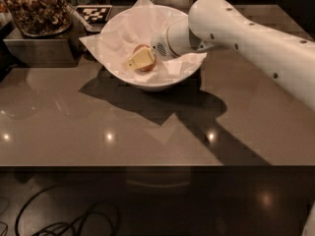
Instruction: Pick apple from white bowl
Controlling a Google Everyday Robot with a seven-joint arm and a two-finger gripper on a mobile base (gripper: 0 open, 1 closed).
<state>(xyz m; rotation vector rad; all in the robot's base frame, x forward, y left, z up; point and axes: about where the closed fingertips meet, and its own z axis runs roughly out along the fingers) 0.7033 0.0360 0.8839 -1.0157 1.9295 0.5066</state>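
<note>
The claw point(139, 60), set inside the white bowl point(147, 82), covers most of the apple point(149, 64), of which only a reddish edge shows. The arm point(256, 38) runs off the right edge and hides the bowl's right rim. The nut container point(34, 9) is cut off at the top edge.

The scene is dim with a warm cast. The brightest things are the large round white bowl point(152, 84) and the smooth white robot arm point(246, 33). Both are lit from above, probably from the far side, since their joined dark shadow point(162, 102) falls toward the viewer across the glossy brown tabletop point(59, 112). Small round glints point(109, 137) dot that surface. The gripper point(140, 59), down inside the bowl, catches full light and looks pale yellow. Below the table edge, the black cables point(64, 220) nearly vanish in darkness.
</note>
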